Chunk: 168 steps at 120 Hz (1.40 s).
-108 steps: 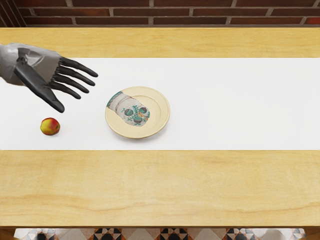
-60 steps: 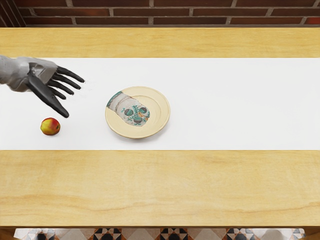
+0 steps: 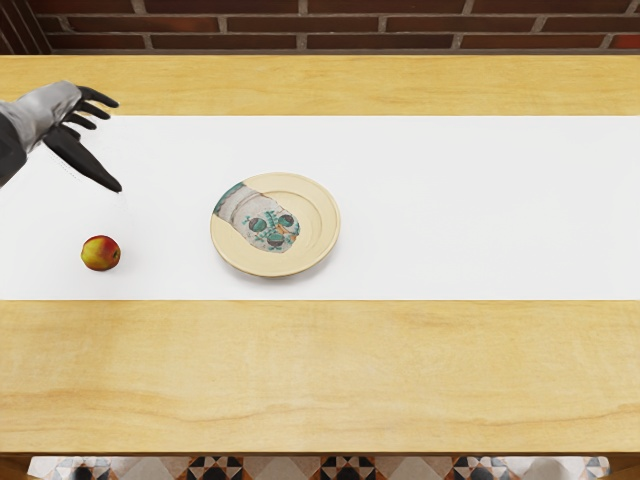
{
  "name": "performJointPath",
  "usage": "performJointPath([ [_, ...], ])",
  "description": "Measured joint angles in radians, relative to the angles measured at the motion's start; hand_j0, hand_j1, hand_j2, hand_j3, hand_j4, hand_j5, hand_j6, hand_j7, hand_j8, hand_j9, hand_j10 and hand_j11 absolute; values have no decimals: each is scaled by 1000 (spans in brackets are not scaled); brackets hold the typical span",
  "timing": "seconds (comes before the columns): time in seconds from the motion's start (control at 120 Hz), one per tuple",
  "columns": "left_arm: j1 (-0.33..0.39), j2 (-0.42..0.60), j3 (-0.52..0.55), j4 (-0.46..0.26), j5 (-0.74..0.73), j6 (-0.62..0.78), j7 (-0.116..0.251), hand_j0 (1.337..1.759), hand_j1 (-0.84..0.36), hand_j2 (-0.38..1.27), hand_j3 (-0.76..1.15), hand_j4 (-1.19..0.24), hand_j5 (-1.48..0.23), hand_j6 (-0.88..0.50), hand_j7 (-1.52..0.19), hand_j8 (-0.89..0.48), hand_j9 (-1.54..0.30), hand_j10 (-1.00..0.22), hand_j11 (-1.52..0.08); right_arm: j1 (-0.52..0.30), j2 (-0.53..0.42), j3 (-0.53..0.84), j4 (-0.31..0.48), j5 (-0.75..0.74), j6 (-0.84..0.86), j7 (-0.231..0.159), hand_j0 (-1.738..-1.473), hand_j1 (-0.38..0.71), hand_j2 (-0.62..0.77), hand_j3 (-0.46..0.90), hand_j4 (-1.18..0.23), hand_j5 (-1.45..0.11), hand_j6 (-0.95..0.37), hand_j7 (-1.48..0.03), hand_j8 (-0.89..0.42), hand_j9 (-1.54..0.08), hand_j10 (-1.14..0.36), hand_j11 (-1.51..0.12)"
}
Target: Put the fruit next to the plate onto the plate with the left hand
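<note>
The left hand (image 3: 66,122) wears a silvery-grey, faceted metallic shell across its back, running on into the grey forearm (image 3: 14,138). Its fingers (image 3: 98,98) are slim, glossy black and tapered, the thumb longest.

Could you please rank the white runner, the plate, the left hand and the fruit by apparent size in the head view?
1. white runner
2. plate
3. left hand, though its nearness to the camera is unclear, so this rank is loose
4. fruit

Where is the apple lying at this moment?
In the head view the apple lies on the white runner near the picture's left edge, apart from the plate, nearer the camera than the left hand.
</note>
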Motion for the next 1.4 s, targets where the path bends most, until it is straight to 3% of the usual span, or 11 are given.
performJointPath([
  [0.092, -82, -96, 164, -3, -47, 83, 0, 1658, 49, 53, 0, -254, -328, -255, -327, -255, -327, -254, -327, 0, 0, 0, 0, 0, 0, 0, -1658, -308, -7, 0, -35, -45, -35, -45, -35, -45, -35, -45],
  [0.283, -143, -272, 421, -6, -151, 169, 0, 1658, 48, 52, 0, -254, -328, -255, -328, -255, -328, -254, -328, 1, 0, 0, 0, 0, 0, 0, -1658, -308, -7, 0, -35, -45, -35, -45, -35, -45, -35, -45],
  [0.442, -154, -291, 546, -7, -224, 182, 0, 1658, 48, 52, 0, -253, -328, -254, -328, -254, -328, -253, -327, 2, 0, 0, 0, 0, 0, 0, -1658, -308, -7, 0, -35, -45, -35, -45, -35, -45, -35, -45],
  [0.783, -153, -318, 590, 24, -271, 185, 0, 1658, 49, 51, 0, -251, -326, -252, -326, -252, -326, -251, -326, 3, 0, 0, 0, 0, 0, 0, -1658, -308, -7, 0, -35, -45, -35, -45, -35, -45, -35, -45],
  [1.4, -90, -449, 591, 186, -327, 185, 0, 1658, 49, 51, 0, -251, -326, -252, -326, -252, -325, -251, -325, 3, 0, 0, -1, 0, 0, 0, -1658, -308, -7, 0, -35, -45, -35, -45, -35, -45, -35, -45],
])
